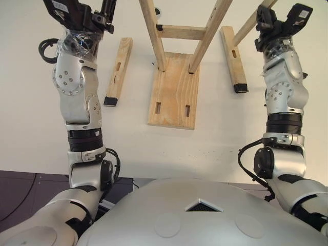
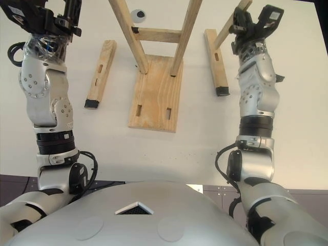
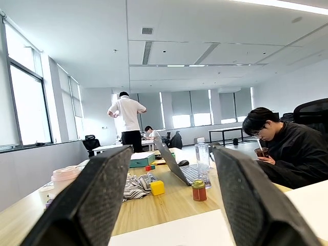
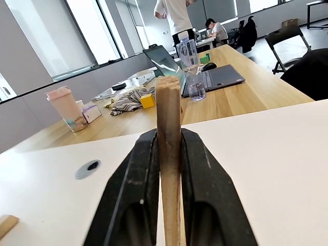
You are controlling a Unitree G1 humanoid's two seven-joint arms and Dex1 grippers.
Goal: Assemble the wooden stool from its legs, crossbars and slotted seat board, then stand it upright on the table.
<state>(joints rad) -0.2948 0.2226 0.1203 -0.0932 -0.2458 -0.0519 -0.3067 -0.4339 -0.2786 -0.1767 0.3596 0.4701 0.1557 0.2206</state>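
The slotted seat board (image 1: 173, 95) lies flat on the white table (image 1: 215, 138). Two legs (image 1: 154, 36) stand tilted in its far slots, joined by a crossbar (image 1: 182, 32). One loose leg (image 1: 119, 70) lies to the board's left and another (image 1: 233, 59) to its right. My right gripper (image 4: 168, 148) is shut on a slim wooden bar (image 4: 168, 113), held raised beyond the right loose leg (image 2: 215, 61). High at the far left, my left gripper (image 3: 169, 205) hangs open above the table, with nothing between its fingers (image 3: 87, 205).
A round cable hole (image 2: 137, 15) sits in the table behind the standing legs. Bare table lies in front of the seat board. Beyond the far edge are wooden desks (image 3: 169, 202) with laptops, cups and seated people.
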